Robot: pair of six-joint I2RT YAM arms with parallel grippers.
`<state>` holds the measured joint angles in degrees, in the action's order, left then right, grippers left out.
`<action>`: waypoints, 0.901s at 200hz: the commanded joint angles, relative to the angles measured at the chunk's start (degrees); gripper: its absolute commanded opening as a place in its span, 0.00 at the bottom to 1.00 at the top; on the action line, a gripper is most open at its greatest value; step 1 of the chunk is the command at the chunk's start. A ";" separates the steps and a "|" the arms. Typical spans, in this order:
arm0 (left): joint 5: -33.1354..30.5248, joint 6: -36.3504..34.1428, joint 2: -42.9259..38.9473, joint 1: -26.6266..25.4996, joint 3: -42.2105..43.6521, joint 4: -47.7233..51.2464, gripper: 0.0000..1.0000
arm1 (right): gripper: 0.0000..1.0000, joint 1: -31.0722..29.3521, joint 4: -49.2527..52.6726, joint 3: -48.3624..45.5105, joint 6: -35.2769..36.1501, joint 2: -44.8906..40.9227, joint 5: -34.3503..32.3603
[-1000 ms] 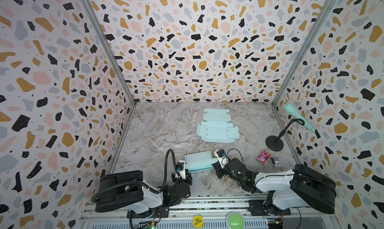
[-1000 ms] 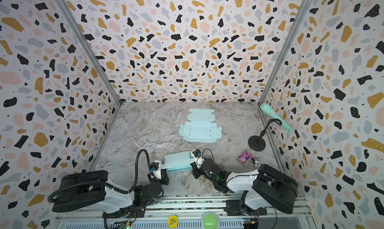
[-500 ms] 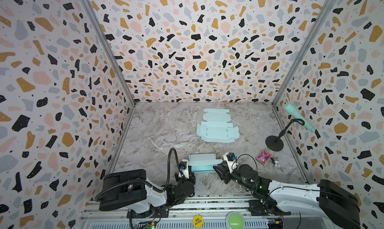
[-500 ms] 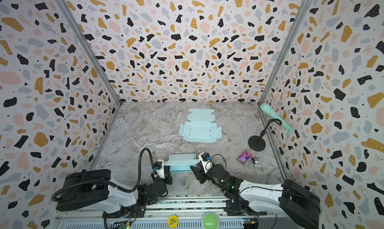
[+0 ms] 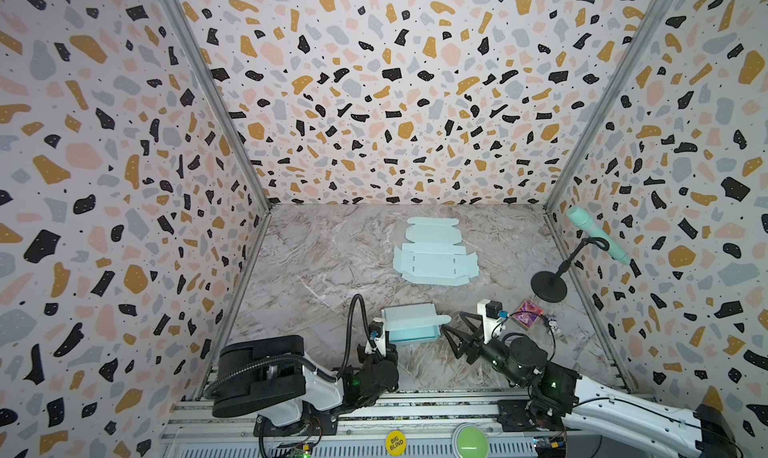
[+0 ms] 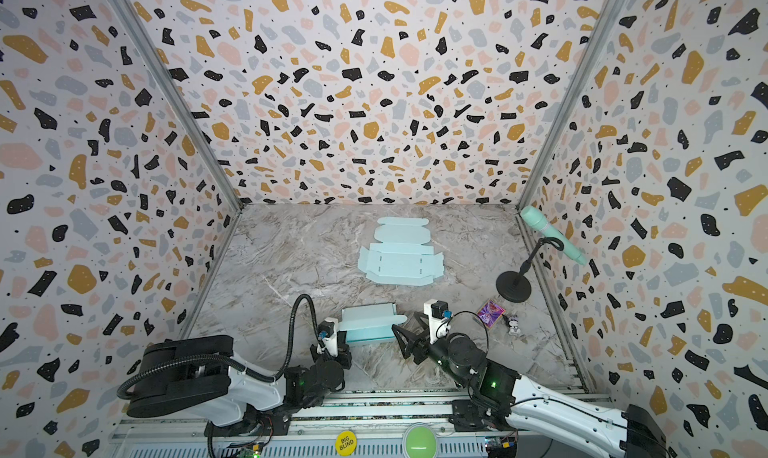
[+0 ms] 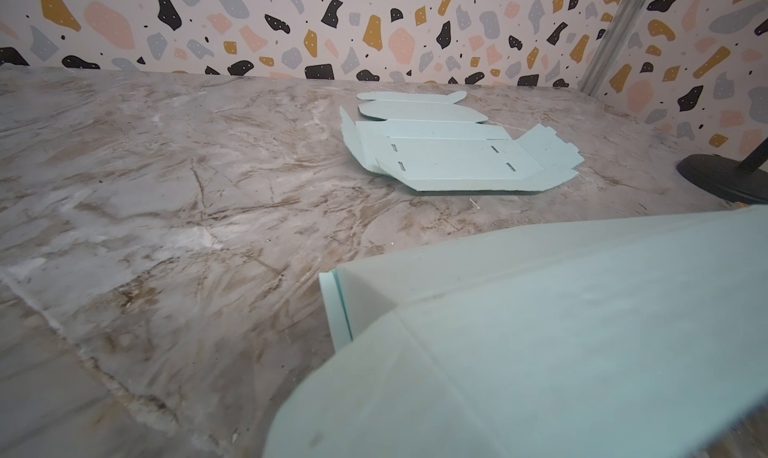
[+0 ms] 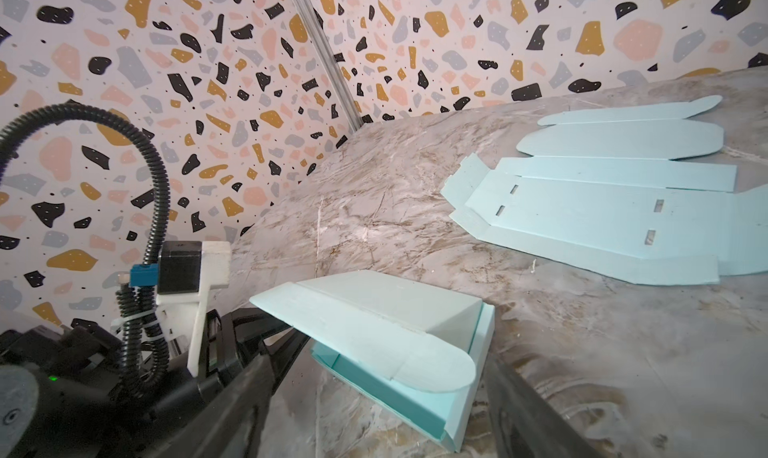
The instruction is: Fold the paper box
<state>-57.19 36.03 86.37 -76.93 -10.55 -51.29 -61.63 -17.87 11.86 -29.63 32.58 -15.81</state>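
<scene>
Your paper box [image 5: 411, 327] sits front-centre, long axis left-right, rounded lid flap [image 5: 441, 319] pointing right. Left gripper [image 5: 385, 339] pinches its left end; right gripper [image 5: 451, 340], closed a second ago, now gapes just clear.

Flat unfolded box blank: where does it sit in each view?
Top view: flat blank mid-table, behind the half-folded box.
Top view: same, blank mid-table.
Left wrist: blank beyond the half-folded box, toward the back wall.
Right wrist: blank beyond the box, partly cut off by the frame.
Shared landmark: the half-folded box, in all four views.
</scene>
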 commanded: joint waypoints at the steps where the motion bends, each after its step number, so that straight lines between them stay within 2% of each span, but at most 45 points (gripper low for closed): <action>1: 0.40 -0.33 0.55 -0.23 -1.12 -0.74 0.10 | 0.83 2.81 2.03 5.28 1.09 4.02 1.11; 45: 0.59 -0.52 0.38 -0.57 -1.56 -0.49 0.11 | 0.83 14.11 -1.43 9.16 2.67 13.06 13.53; 87: 0.77 -1.50 -0.83 -1.22 -2.02 -0.01 0.14 | 0.79 14.95 -8.82 8.87 4.31 23.08 17.26; 105: 1.92 -1.84 -2.08 -1.46 -2.11 0.75 0.18 | 0.76 14.96 -9.31 9.07 4.31 27.34 17.34; 152: 9.00 -1.39 -8.92 -2.48 -2.09 6.97 0.55 | 0.73 14.95 -13.06 6.61 3.09 32.88 17.22; 165: 11.72 -0.33 -11.39 -2.62 -1.22 8.85 0.68 | 0.73 14.96 -13.51 6.47 3.00 33.13 17.65; 180: 16.10 0.36 -14.36 -2.62 -2.13 15.21 0.82 | 0.73 14.95 -13.33 6.45 3.23 33.05 17.39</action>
<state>-47.59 35.29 75.79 -79.20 -11.68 -43.75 -46.83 -29.19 18.55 -26.55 65.84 0.95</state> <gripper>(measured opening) 0.733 0.726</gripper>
